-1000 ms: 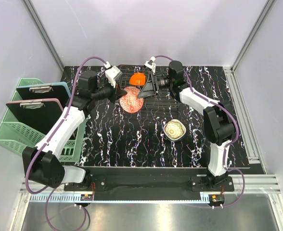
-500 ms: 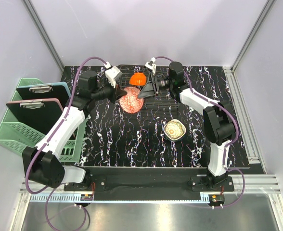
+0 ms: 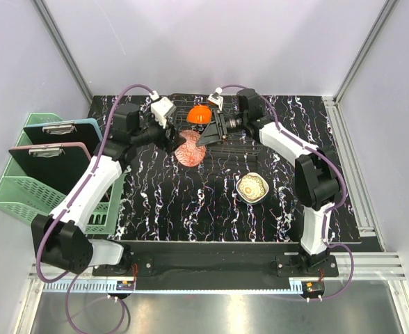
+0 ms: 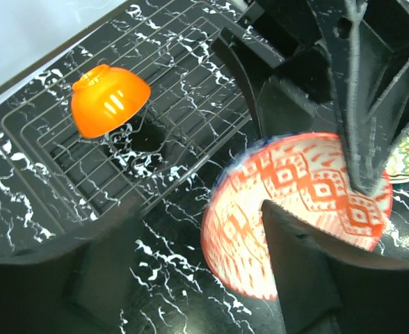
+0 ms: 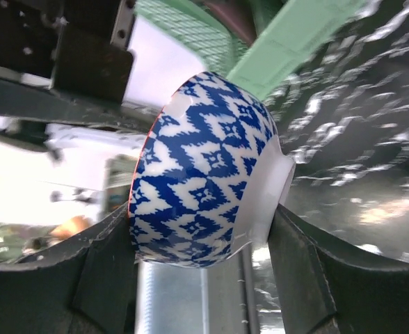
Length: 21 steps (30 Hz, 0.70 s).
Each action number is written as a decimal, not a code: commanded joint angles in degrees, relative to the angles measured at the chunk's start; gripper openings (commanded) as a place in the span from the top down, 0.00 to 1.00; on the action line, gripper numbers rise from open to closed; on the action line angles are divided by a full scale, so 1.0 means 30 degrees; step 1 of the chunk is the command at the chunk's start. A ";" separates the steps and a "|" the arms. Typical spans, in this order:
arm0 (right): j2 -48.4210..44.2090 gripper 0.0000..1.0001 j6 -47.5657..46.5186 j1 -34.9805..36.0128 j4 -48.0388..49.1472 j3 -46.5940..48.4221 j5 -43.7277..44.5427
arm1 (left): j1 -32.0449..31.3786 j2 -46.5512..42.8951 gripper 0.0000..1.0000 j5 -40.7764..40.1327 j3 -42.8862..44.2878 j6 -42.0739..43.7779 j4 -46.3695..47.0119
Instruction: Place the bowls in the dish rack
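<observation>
The right gripper (image 5: 201,221) is clamping the patterned bowl (image 5: 204,160) across its depth, one finger lying over the red-patterned mouth and the other pressing on the white foot, so the bowl is standing on edge with its blue-and-white outside showing in the right wrist view. The left gripper (image 4: 190,226) is sitting just left of it with its jaws spread wide and gripping nothing, the bowl's rim lying between and just beyond its fingers. The bowl is hanging by the near left corner of the dish rack (image 3: 241,142), over the wires rather than over the table; whether it is touching the surface I cannot tell. Further out, the orange bowl (image 3: 199,113) is already standing on its edge on the far left part of the rack. The cream bowl (image 3: 252,187) is still waiting upright on the table, well apart from the rack on its near right side. By my reading, one bowl is loaded, one is being placed, and one is left.
</observation>
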 commanded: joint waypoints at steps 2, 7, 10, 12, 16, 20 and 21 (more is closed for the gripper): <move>-0.1107 1.00 -0.7991 -0.0075 -0.9589 0.4435 0.4261 | 0.1451 -0.1480 0.14 -0.0074 -0.0887 0.0246 0.0096; -0.1107 1.00 -1.2181 -0.0046 -1.3178 0.7166 0.8837 | 0.3737 -0.1833 0.01 0.1096 -0.1679 0.0303 -0.0606; -0.0845 1.00 -1.4264 -0.0017 -1.4614 0.8777 1.1856 | 0.4383 -0.2009 0.01 0.1362 -0.2441 0.0624 -0.1044; -0.0494 1.00 -1.5956 0.0070 -1.5698 1.0124 1.4226 | 0.4617 -0.2097 0.01 0.1450 -0.3026 0.0859 -0.1222; 0.0647 1.00 -1.8483 0.0188 -1.6755 1.2001 1.7453 | 0.4910 -0.2506 0.01 0.1626 -0.4051 0.1095 -0.1340; 0.1616 1.00 -2.0795 0.0246 -1.7399 1.3698 1.9475 | 0.5145 -0.2916 0.01 0.1744 -0.4784 0.1154 -0.1311; 0.1850 1.00 -2.1121 0.0305 -1.7459 1.3935 1.9683 | 0.5203 -0.2947 0.01 0.1802 -0.4844 0.1154 -0.1339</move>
